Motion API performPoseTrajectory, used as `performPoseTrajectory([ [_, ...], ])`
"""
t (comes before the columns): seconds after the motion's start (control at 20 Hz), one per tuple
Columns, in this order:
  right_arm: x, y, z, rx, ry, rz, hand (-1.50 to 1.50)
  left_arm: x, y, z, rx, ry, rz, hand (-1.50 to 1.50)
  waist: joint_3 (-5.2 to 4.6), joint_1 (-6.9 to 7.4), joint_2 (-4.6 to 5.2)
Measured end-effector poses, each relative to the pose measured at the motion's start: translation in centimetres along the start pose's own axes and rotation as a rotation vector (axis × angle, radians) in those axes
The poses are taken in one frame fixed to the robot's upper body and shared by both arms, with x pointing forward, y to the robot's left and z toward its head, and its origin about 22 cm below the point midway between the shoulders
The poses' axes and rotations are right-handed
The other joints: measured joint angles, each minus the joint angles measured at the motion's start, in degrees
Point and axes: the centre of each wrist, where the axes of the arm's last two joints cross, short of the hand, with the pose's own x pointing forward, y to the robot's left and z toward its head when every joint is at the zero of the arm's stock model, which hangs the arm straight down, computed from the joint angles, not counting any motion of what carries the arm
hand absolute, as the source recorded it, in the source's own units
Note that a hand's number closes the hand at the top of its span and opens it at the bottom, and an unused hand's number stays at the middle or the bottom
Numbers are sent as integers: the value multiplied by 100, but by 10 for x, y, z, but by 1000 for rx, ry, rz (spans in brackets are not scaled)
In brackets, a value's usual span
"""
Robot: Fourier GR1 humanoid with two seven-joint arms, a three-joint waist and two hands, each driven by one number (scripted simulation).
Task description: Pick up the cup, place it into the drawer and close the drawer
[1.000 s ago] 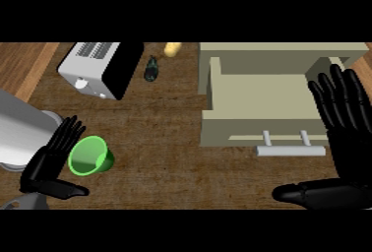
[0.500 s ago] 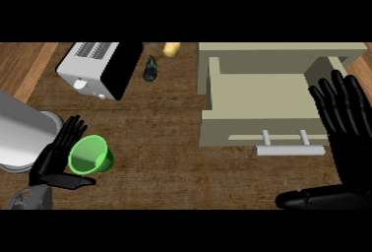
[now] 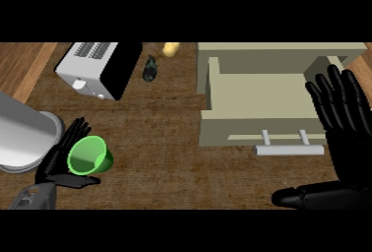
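Note:
The green cup (image 3: 88, 156) stands upright on the wooden counter at the lower left, its mouth facing up. My left hand (image 3: 59, 158) is right beside it, with straight fingers along its left side and the thumb (image 3: 77, 181) under its lower edge; the hand is open. The beige drawer (image 3: 251, 94) stands pulled out at the upper right, its grey handle (image 3: 289, 149) at the front. My right hand (image 3: 347, 129) is open with fingers up, over the drawer's right side.
A white and black toaster (image 3: 98, 69) stands at the upper left. A small dark object (image 3: 150, 70) and a yellow item (image 3: 170, 48) lie to the right of it, near the drawer's left wall. My grey left forearm (image 3: 18, 133) is at the lower left corner.
The left thumb has drawn in slightly under the cup. The right hand has stayed in about the same place. The cup has stayed in place.

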Motion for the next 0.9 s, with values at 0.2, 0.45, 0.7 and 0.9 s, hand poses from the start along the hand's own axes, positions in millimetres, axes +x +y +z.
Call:
performPoseTrajectory([
  [0.2, 7, -3, 1, -1, -1, -4, -150, -7, -8, 1, -13, 3, 8, -150, 0, -6, -3],
  [0.45, 11, -3, 1, 1, 4, -3, -150, -10, -16, -5, -16, -4, 49, -150, 1, 6, -7],
  [0.7, 9, -1, 4, 6, -1, -2, -150, -14, -16, -3, -14, 10, 70, -150, -1, -13, 1],
  [0.9, 6, -1, 5, 12, 3, -5, -150, -13, -22, -14, -34, 15, 116, -150, -3, -33, 8],
])
